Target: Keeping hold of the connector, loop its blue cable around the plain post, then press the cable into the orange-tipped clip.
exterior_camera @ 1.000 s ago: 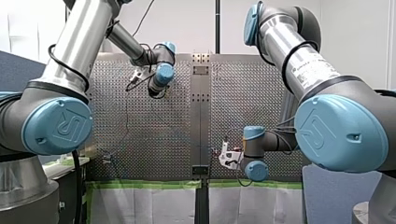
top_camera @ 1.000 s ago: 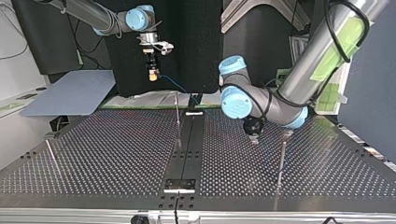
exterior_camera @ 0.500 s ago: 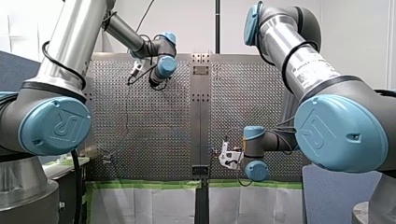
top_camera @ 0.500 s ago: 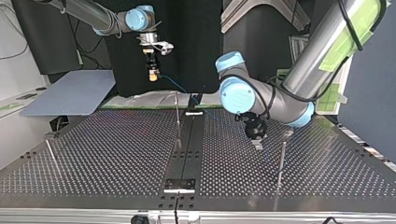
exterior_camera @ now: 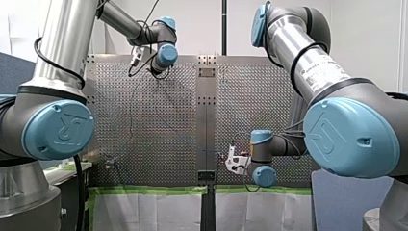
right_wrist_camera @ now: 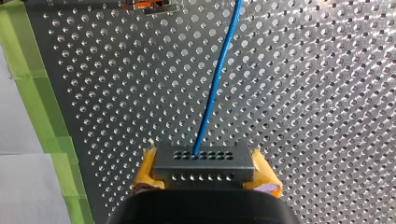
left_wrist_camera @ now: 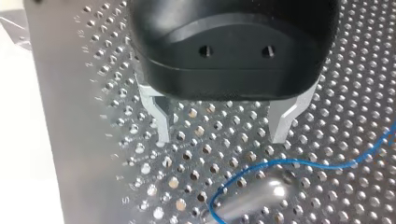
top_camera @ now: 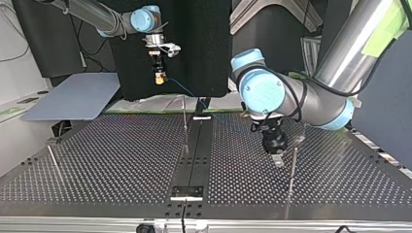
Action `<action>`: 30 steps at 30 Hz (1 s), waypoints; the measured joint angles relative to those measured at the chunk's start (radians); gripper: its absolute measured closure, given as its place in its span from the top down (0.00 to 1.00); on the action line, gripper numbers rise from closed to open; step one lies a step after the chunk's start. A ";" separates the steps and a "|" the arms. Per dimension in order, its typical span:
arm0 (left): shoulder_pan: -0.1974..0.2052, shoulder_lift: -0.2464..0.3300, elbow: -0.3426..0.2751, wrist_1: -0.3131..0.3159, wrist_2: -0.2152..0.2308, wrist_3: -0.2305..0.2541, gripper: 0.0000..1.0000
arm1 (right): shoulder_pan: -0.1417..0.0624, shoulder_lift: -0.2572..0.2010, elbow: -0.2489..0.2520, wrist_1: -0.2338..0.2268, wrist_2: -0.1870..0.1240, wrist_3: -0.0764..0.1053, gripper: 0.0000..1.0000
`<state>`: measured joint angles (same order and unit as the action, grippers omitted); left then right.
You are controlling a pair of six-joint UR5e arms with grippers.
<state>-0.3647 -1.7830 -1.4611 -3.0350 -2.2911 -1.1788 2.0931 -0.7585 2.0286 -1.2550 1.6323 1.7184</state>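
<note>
The right gripper [right_wrist_camera: 204, 171] was clamped tight on the connector [right_wrist_camera: 203, 163], well apart from the plain post [left_wrist_camera: 252, 198], but the blue cable [right_wrist_camera: 217, 79] ran slack. Cable curved round the post's base; left gripper [left_wrist_camera: 222, 126] hung just beside it, jaws wide, empty, likely to guide.

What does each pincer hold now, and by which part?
My right pincer grips the connector by its two sides; my left pincer is open and holds nothing.
</note>
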 joint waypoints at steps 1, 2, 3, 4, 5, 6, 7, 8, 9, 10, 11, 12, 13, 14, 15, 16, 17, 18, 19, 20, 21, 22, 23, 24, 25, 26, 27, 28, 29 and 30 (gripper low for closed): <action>0.000 -0.002 0.000 0.000 0.008 0.000 1.00 | 0.000 0.000 0.000 0.000 0.000 0.000 0.00; 0.000 -0.006 0.000 0.000 0.020 0.000 1.00 | 0.000 0.000 0.000 0.000 0.000 0.000 0.00; 0.000 -0.011 0.000 -0.001 0.027 0.000 1.00 | 0.000 0.000 0.000 0.000 0.000 0.000 0.00; 0.001 -0.017 0.000 -0.004 0.033 0.001 1.00 | 0.000 0.000 0.000 0.000 0.000 0.000 0.00; 0.001 -0.027 0.000 -0.006 0.038 0.001 1.00 | 0.000 0.000 0.000 0.000 0.000 0.000 0.00; 0.001 -0.035 0.000 -0.007 0.041 0.001 1.00 | 0.000 0.000 0.000 0.000 0.000 0.000 0.00; 0.002 -0.042 0.000 -0.007 0.042 0.001 1.00 | 0.000 0.000 0.000 0.000 0.000 0.000 0.00; 0.003 -0.052 0.000 -0.007 0.042 0.001 1.00 | 0.000 0.000 0.000 0.001 0.000 0.000 0.00; 0.004 -0.061 0.000 -0.007 0.040 0.001 1.00 | 0.000 0.000 0.000 0.001 0.000 0.000 0.00; 0.006 -0.070 0.000 -0.006 0.038 0.001 1.00 | 0.000 0.000 0.000 0.001 0.000 0.000 0.00; 0.008 -0.080 0.001 -0.003 0.035 0.001 1.00 | 0.000 0.000 0.000 0.001 0.000 0.000 0.00; 0.010 -0.086 0.001 0.000 0.033 0.001 1.00 | 0.000 0.000 0.000 0.001 0.000 0.000 0.00; 0.012 -0.090 0.001 0.002 0.031 0.002 1.00 | 0.000 0.000 0.000 0.001 0.000 0.000 0.00; 0.014 -0.094 0.001 0.005 0.030 0.004 1.00 | 0.001 0.000 0.000 0.001 0.000 0.000 0.00; 0.015 -0.096 0.001 0.006 0.029 0.006 1.00 | 0.001 0.000 0.000 0.001 0.000 0.000 0.00; 0.015 -0.097 0.001 0.007 0.028 0.009 1.00 | 0.001 0.000 0.000 0.001 0.000 0.000 0.00; 0.016 -0.098 0.000 0.008 0.027 0.013 1.00 | 0.001 0.000 0.000 0.001 0.000 0.000 0.00; 0.016 -0.099 0.000 0.009 0.027 0.017 1.00 | 0.001 0.000 0.000 0.001 0.000 0.000 0.00; 0.015 -0.099 0.000 0.009 0.027 0.022 1.00 | 0.001 0.000 0.000 0.001 0.000 0.000 0.00; 0.014 -0.101 0.000 0.009 0.026 0.030 1.00 | 0.001 0.000 0.000 0.001 0.000 0.000 0.00; 0.013 -0.102 0.000 0.009 0.024 0.035 1.00 | 0.001 0.000 0.000 0.001 0.000 0.000 0.00; 0.011 -0.104 0.000 0.009 0.021 0.041 1.00 | 0.001 0.000 0.000 0.001 0.000 0.000 0.00; 0.009 -0.109 0.000 0.008 0.014 0.051 1.00 | 0.001 0.000 0.000 0.002 0.000 0.000 0.00; 0.008 -0.113 0.000 0.007 0.007 0.058 1.00 | 0.001 0.000 0.000 0.002 0.000 0.000 0.00; 0.007 -0.119 0.000 0.006 0.001 0.064 1.00 | 0.001 0.000 0.000 0.003 0.000 0.000 0.00; 0.005 -0.127 0.000 0.005 -0.007 0.071 1.00 | 0.001 0.000 0.000 0.004 0.000 0.000 0.00; 0.003 -0.133 0.000 0.002 -0.013 0.076 1.00 | 0.001 0.000 0.000 0.004 0.000 0.000 0.00; 0.001 -0.141 0.000 0.000 -0.018 0.080 1.00 | 0.001 0.000 0.000 0.004 0.000 -0.001 0.00; -0.001 -0.151 0.000 -0.003 -0.026 0.084 1.00 | 0.001 0.000 0.000 0.005 0.000 0.000 0.00; -0.003 -0.159 0.000 -0.004 -0.031 0.087 1.00 | 0.001 0.000 0.000 0.005 0.000 0.000 0.00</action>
<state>-0.3678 -1.9417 -1.4615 -3.0390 -2.3221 -1.0916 2.0941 -0.7588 2.0287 -1.2500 1.6323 1.7180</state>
